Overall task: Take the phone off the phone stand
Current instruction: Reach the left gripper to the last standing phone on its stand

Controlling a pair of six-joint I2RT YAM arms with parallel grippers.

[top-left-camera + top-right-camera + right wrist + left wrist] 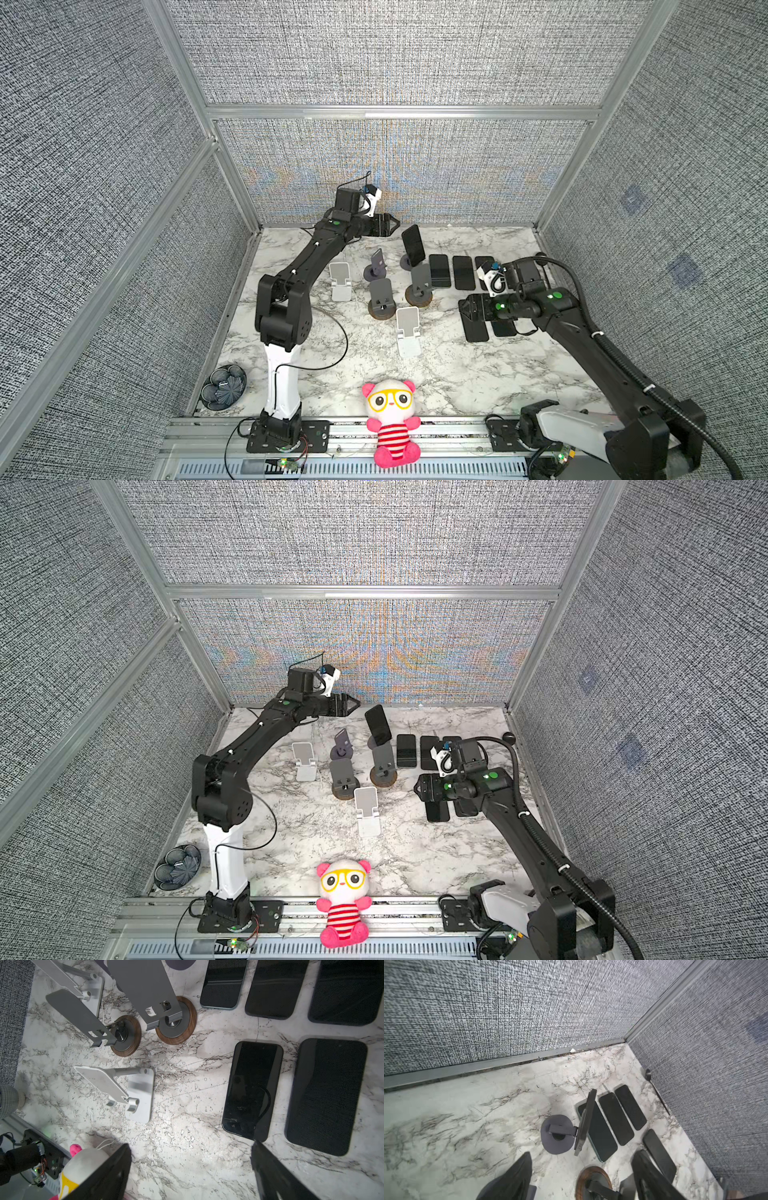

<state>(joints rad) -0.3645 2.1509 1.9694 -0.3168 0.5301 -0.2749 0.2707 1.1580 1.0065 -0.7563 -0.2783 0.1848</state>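
A black phone (413, 245) (378, 725) leans upright on a phone stand with a round purple-grey base (405, 263) near the back wall. The left wrist view shows the phone (586, 1122) edge-on, with the stand's base (557, 1136) behind it. My left gripper (395, 225) (355, 703) (583, 1154) hovers open just left of the phone's top, touching nothing. My right gripper (463, 311) (417, 789) (190, 1146) is open well above bare marble, beside a flat phone (252, 1091).
Empty stands fill the middle: two white ones (340, 282) (408, 330), two grey ones on wooden bases (381, 301) (419, 286), and a small purple one (377, 266). Several black phones (439, 270) lie flat at right. A plush toy (390, 419) sits at the front edge, a dark bowl (223, 386) at front left.
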